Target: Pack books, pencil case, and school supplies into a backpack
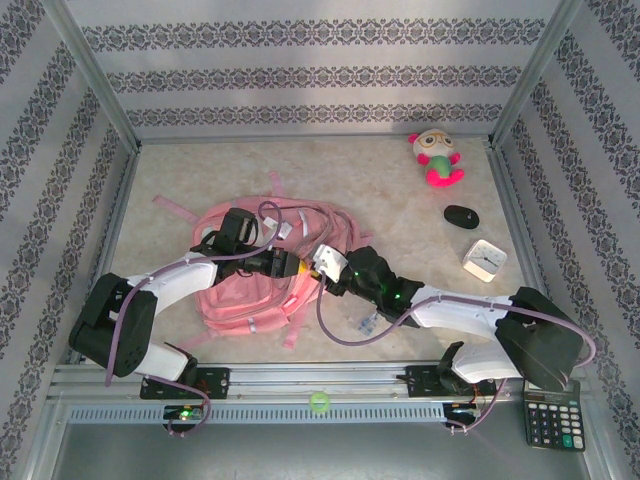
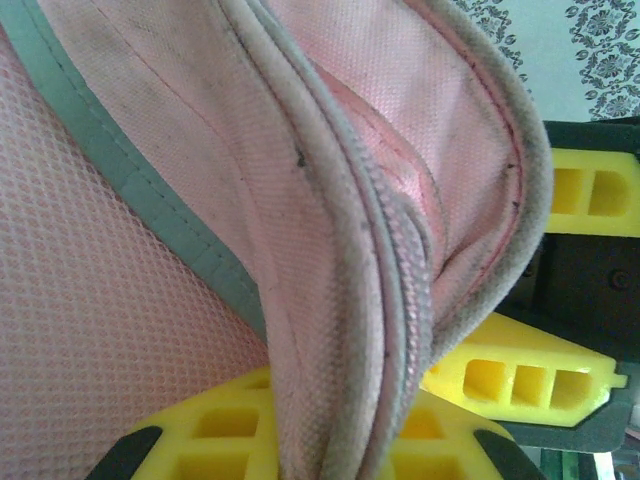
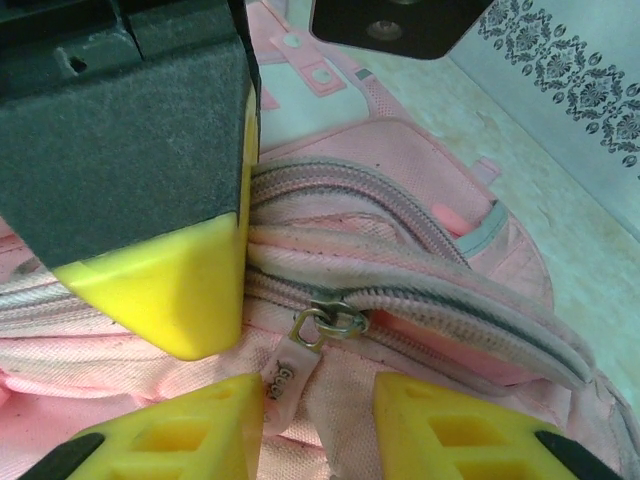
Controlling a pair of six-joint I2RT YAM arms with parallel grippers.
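The pink backpack (image 1: 250,285) lies flat in the middle of the table. My left gripper (image 1: 297,265) (image 2: 335,440) is shut on a fold of its zipper edge and holds that fabric up. My right gripper (image 1: 330,272) (image 3: 318,420) is at the same edge, open. The zipper slider (image 3: 335,322) sits just ahead of the gap between its yellow fingers, and the pink pull tab (image 3: 283,380) lies against the left finger, ungripped. The zip gapes to the right of the slider. A small clear packet of school supplies (image 1: 366,322) lies under the right arm. The books and pencil case are out of view.
A pink-and-green plush toy (image 1: 437,157) sits at the back right. A black oval object (image 1: 461,216) and a white square item (image 1: 485,260) lie to the right. A black calculator (image 1: 551,415) and a green ball (image 1: 319,402) rest at the front rail.
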